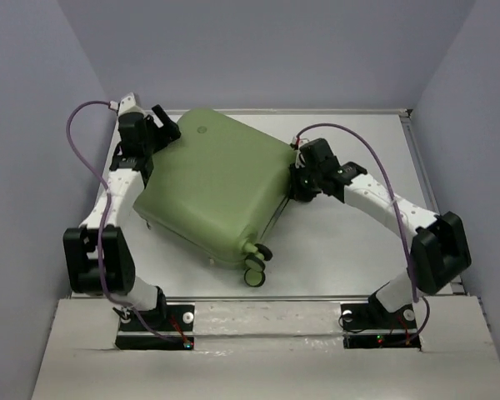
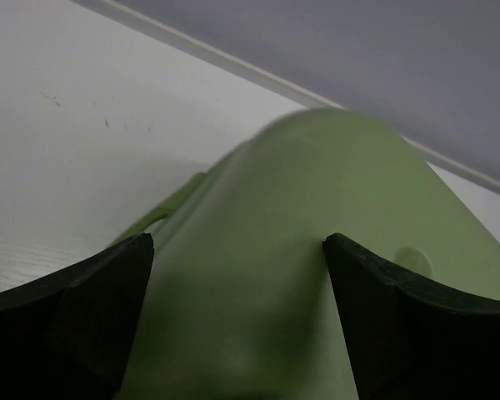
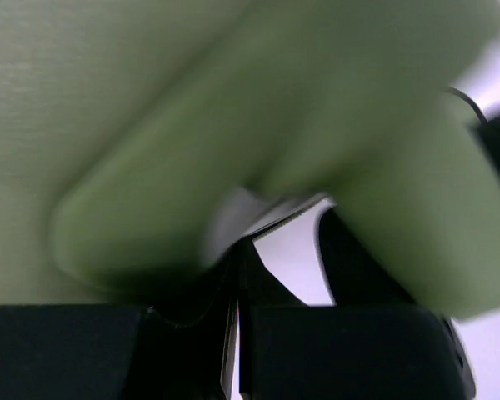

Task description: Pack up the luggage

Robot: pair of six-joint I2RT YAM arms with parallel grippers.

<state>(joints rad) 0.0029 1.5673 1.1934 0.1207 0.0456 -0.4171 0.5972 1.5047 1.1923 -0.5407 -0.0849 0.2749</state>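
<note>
Top external view: the luggage [image 1: 212, 187] lies closed, skewed left of centre on the tabletop [image 1: 350, 242]. My left gripper [image 1: 167, 125] straddles its far corner, fingers [image 2: 75, 308] spread. My right gripper [image 1: 297, 180] meets its right edge, fingers pressed together. Closing step, I judge; next calls for working carefully along that edge.

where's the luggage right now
In the top view the luggage lies on the table between the left gripper at its far-left corner and the right gripper at its right edge.

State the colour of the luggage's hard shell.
The luggage is pale sage green, clearest in the top external view.
</note>
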